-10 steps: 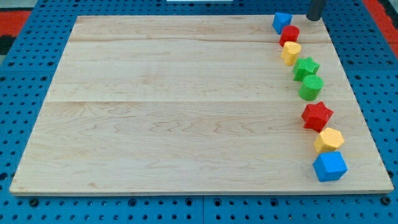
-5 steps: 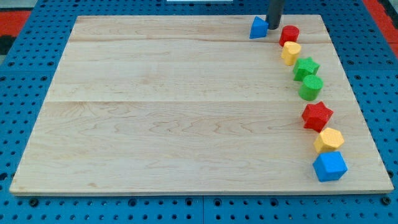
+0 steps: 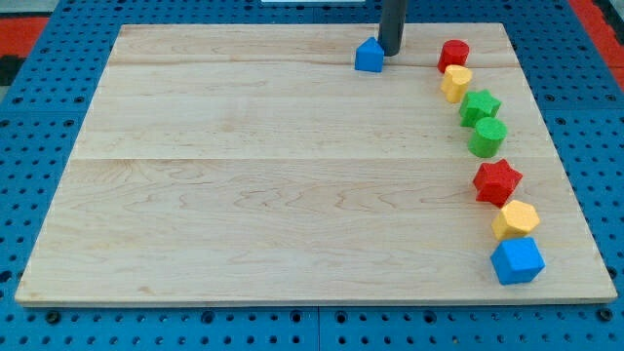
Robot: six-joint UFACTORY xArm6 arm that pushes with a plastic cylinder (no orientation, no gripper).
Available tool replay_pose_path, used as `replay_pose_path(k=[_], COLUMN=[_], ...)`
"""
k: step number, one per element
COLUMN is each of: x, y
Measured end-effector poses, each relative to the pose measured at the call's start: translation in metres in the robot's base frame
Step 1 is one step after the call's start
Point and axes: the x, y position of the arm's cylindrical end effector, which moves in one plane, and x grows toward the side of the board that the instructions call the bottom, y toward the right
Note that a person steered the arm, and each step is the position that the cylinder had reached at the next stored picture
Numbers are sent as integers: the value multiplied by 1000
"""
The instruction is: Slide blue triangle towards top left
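The blue triangle [image 3: 369,56] lies near the top edge of the wooden board [image 3: 292,175], a little right of centre. My tip [image 3: 390,52] stands right against the triangle's right side, touching or nearly touching it. The dark rod rises from there out of the view's top.
A curved line of blocks runs down the board's right side: red cylinder [image 3: 453,54], yellow block [image 3: 455,83], green star [image 3: 480,105], green cylinder [image 3: 487,136], red star [image 3: 497,180], yellow hexagon [image 3: 515,219], blue cube [image 3: 517,260]. A blue pegboard surrounds the board.
My tip has swept left along the top edge, from the top right corner. It pushed the blue triangle left, away from the red cylinder. The other blocks have not moved.
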Motion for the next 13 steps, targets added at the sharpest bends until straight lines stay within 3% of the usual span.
replay_pose_path(k=[4,7,9,13], x=[41,32,33,18], y=[-78,-186,-228,-239])
